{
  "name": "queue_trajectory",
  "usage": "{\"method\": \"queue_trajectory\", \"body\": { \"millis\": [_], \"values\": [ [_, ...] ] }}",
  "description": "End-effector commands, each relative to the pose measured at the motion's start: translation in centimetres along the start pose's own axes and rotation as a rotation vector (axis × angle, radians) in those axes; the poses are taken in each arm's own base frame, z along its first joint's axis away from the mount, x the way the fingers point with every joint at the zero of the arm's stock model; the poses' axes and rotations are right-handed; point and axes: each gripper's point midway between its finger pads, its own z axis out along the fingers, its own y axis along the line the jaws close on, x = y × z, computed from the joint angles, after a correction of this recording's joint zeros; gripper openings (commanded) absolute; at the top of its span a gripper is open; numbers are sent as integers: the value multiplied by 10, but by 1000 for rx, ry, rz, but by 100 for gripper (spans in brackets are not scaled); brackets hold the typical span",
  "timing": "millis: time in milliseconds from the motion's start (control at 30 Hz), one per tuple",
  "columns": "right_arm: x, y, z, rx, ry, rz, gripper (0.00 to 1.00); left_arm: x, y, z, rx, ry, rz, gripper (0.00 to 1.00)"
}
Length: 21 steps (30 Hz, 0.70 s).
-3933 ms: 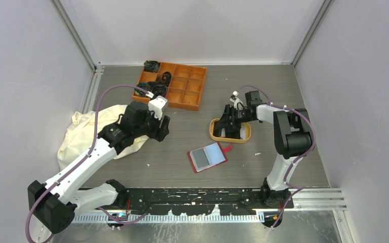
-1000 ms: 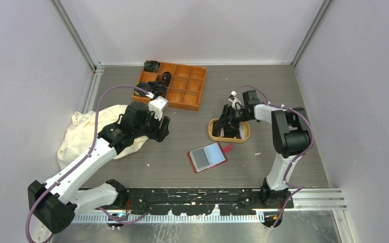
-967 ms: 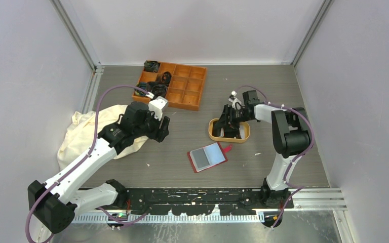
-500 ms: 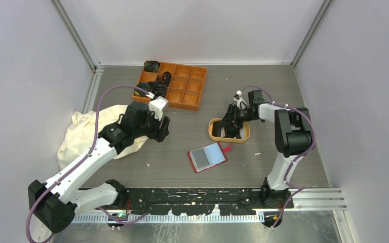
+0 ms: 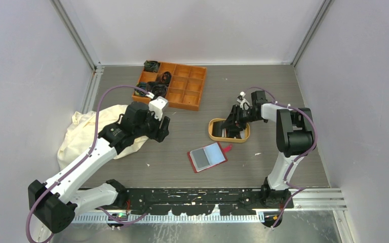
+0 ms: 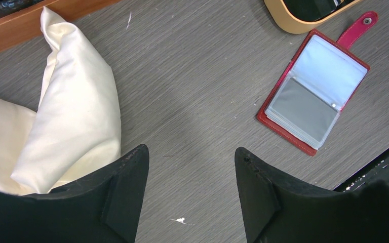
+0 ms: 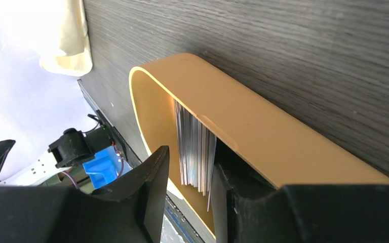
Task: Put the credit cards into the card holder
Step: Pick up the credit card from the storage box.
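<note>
Wide grey wood-grain counter (image 5: 182, 126) underneath everything. On the left of the top view, a crumpled cream cloth (image 5: 78, 134). At the back, the orange compartment box (image 5: 192, 87), dark tangled bits (image 5: 154, 91) sitting in its left-hand cells. The left pincer (image 6: 191, 190) hangs over bare counter beside the cloth, fingers well apart, gripping nothing. Right of centre, the tan oval tray (image 7: 263, 136) carries a stack of thin credit cards (image 7: 195, 152) standing on edge. The right pincer (image 7: 190, 157) is down inside it, fingers apart either side of that stack, a sliver of tray showing beside one. Near the tray, the red leather-like card holder (image 6: 311, 96) lies open flat, grey and pale-blue pockets up.
</note>
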Motion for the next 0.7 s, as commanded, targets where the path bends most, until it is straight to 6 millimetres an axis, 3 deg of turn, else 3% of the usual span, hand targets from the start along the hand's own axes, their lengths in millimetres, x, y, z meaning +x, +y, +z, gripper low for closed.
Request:
{"method": "queue_trajectory", "body": {
  "millis": [0,200,400,667],
  "values": [
    [-16,10,-16,17,-59,-55,39,-18,-1,-6,8,-52,22,63],
    [-20,9,-22,13,-75,-43,36,-18,-1,-6,8,-53,22,63],
    [-20,12,-23,7,-78,-46,26,-18,-1,-6,9,-53,22,63],
    [-30,6,-41,39,-133,-45,6,-17,-1,-5,9,-49,22,63]
  ]
}}
